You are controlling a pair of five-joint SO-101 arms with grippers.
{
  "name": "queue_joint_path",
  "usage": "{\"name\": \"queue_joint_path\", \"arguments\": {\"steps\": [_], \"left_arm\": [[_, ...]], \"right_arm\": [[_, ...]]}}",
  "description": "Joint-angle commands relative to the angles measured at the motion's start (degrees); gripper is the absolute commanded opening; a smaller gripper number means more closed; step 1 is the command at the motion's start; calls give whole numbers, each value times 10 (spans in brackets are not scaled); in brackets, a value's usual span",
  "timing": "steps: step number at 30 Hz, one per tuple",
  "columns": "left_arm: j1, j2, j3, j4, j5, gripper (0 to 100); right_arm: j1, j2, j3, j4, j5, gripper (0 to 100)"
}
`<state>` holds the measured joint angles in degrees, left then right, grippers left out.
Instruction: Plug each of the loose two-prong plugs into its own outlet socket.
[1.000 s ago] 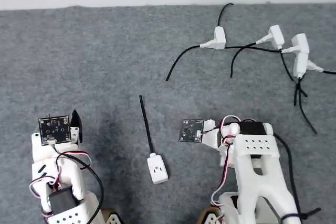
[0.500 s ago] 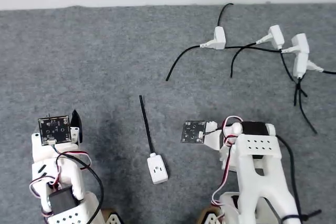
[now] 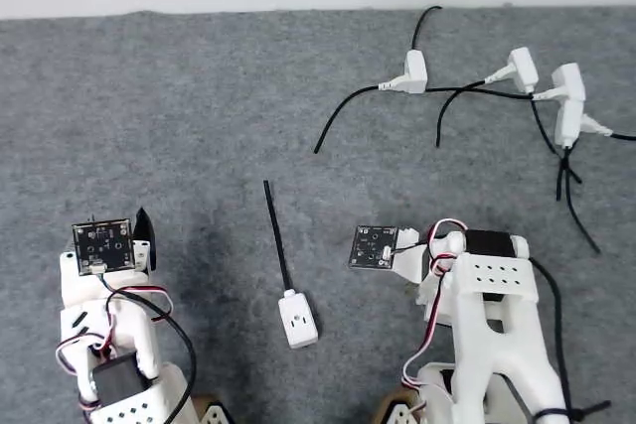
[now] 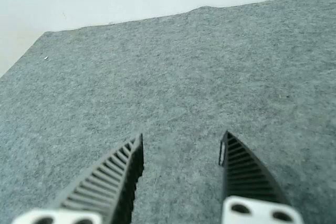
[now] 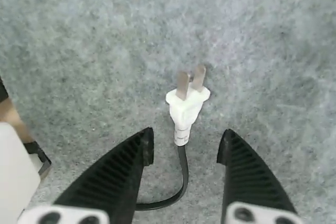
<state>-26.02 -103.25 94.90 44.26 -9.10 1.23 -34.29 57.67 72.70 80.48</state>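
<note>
A loose white two-prong plug (image 5: 187, 106) lies on the grey mat with its prongs pointing away from the wrist and its black cord curling back. My right gripper (image 5: 186, 136) hangs open over the cord end, one finger on each side and not touching it. In the high view the right arm (image 3: 487, 285) stands at the lower right. A white outlet socket (image 3: 298, 318) on a black cord lies between the two arms. My left gripper (image 4: 182, 140) is open over bare mat, and the left arm (image 3: 102, 245) stands at the lower left.
Several white plugs and sockets with tangled black cords lie at the far right: one (image 3: 414, 71) nearest the middle, another (image 3: 522, 69) beside it, and a joined pair (image 3: 566, 101). The grey mat (image 3: 179, 106) ends at a white wall behind.
The right arm has shifted slightly to the right, its wrist camera moving with it. The left arm and the loose outlet socket have not moved.
</note>
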Motion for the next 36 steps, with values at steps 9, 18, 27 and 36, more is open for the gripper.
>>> {"name": "queue_joint_path", "arguments": {"steps": [9, 18, 27, 36], "left_arm": [[4, -6, -9, -11, -6, 227], [4, -6, -9, -11, -6, 227], [4, -6, -9, -11, -6, 227], [4, -6, -9, -11, -6, 227]], "right_arm": [[2, -11, 76, -143, -4, 215], [6, -11, 147, -229, -5, 214], [7, -12, 160, -255, -5, 211], [7, -12, 161, -255, -7, 9]]}}
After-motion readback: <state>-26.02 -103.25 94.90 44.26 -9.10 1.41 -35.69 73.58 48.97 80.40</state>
